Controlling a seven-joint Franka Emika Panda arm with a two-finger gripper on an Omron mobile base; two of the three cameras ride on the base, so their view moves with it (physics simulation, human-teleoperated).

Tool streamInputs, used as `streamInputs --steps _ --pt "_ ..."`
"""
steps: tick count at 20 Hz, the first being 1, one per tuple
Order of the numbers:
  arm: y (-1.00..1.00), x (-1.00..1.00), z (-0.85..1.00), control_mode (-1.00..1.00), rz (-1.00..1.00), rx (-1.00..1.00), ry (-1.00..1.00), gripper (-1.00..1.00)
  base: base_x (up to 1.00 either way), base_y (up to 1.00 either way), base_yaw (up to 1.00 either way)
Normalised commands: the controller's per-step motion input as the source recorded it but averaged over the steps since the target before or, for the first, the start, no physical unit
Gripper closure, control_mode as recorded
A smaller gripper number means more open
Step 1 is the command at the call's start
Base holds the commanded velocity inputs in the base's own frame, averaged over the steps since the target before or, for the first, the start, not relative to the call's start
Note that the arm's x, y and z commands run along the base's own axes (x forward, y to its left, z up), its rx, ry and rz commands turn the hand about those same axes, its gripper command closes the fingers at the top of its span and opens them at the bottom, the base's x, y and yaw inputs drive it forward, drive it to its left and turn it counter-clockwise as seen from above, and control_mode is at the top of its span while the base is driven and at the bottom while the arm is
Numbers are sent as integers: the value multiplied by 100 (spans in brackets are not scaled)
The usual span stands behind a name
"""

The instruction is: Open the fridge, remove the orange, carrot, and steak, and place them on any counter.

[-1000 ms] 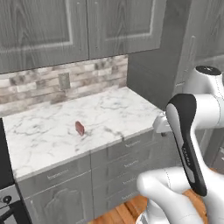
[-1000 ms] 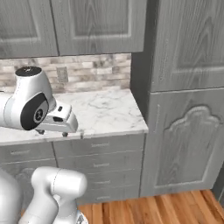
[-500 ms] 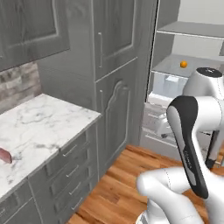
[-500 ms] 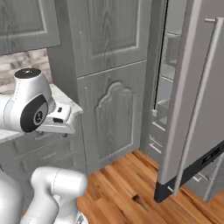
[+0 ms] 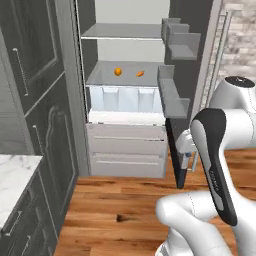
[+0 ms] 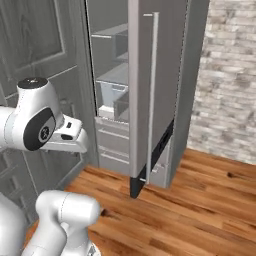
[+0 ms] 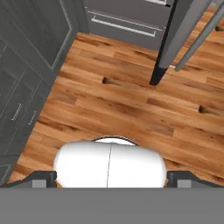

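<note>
- The gripper (image 7: 109, 186) points down at the wooden floor (image 7: 118, 109), its two fingertips (image 7: 43, 178) standing wide apart at either side with nothing between them.
- Beyond the jaws in the hand view come the foot of the open fridge door (image 7: 168, 48) and the fridge's bottom drawers; the base views show the shelves above instead.
- The left base view looks straight into the fridge (image 5: 127, 100), well ahead of and above the jaws. The orange (image 5: 118, 72) and the carrot (image 5: 140, 74) lie near each other, apart, on one grey shelf, orange to the left.
- A corner of the counter (image 5: 12, 180) shows low at the left of that view.
- The right base view meets the door's outer face and its long bar handle (image 6: 151, 95), which hide the shelf contents.
- I cannot tell where the steak is.
</note>
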Motion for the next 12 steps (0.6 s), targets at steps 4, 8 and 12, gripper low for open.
streamInputs --steps 4,8,12 --pt "0 0 0 100 0 0 0 -100 48 67 -51" --pt "0 0 0 100 0 0 0 -100 51 71 -39" --pt "0 0 0 100 0 0 0 -100 47 53 -26"
